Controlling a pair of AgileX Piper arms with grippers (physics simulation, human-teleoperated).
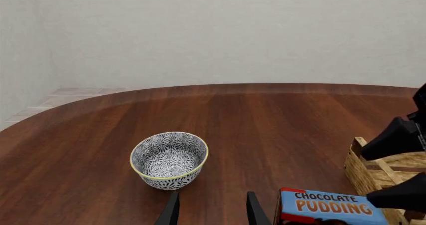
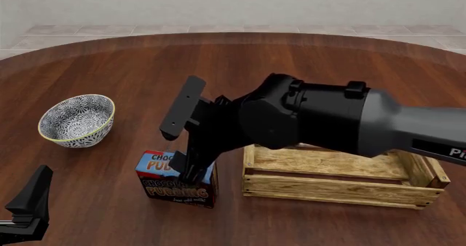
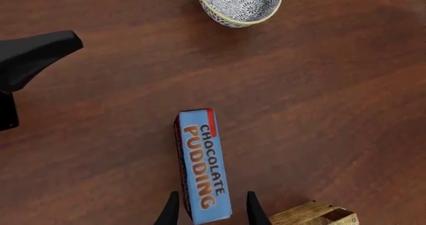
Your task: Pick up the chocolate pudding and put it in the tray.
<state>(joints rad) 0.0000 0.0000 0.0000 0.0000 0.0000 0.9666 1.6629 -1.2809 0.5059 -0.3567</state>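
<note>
Wood table lies bare beyond the bowl. Pudding stands just left of the tray, right gripper spread astride it, apparently untouched. Left gripper is open nearby.

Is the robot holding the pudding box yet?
Not yet. The right claw is open, straddling one end of the chocolate pudding. The left claw holds nothing.

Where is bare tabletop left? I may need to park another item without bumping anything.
Free: the wide far stretch of table beyond the bowl and tray, and the strip between bowl and chocolate pudding. Crowded: the gap between pudding and tray, where the right gripper straddles the carton.
</note>
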